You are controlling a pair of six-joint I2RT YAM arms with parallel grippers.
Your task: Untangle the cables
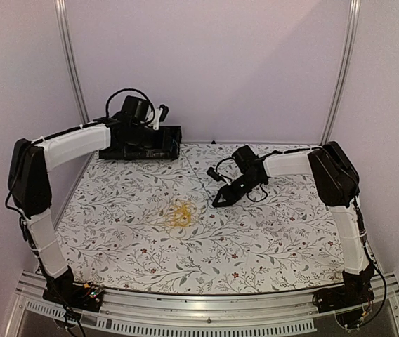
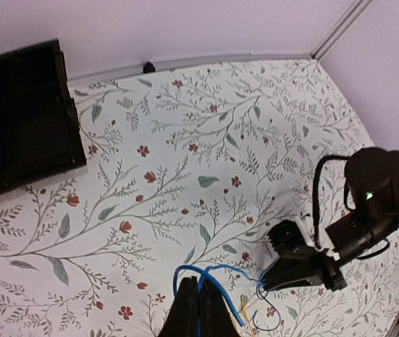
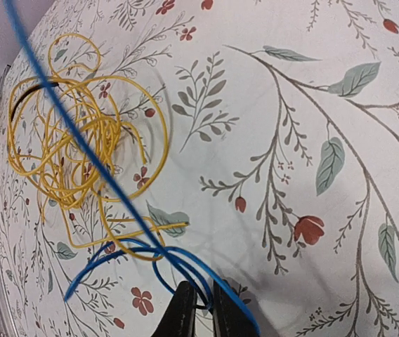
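On the tabletop (image 1: 115, 232), printed with grey leafy sprigs and small red flowers, one loose tangle of thin yellow wire (image 3: 80, 147) lies flat nearest the arm bases, its many round loops overlapping. Just beyond it the right gripper (image 3: 199, 295) has its two dark jaws pressed nearly together on the bunched loops of a single thin blue wire (image 3: 173, 261), from which one straight strand rises across the yellow tangle. Farthest off, the left gripper (image 2: 199, 291) pinches that blue wire between two closed jaws, near one black rectangular box (image 1: 143, 144) by the back wall.
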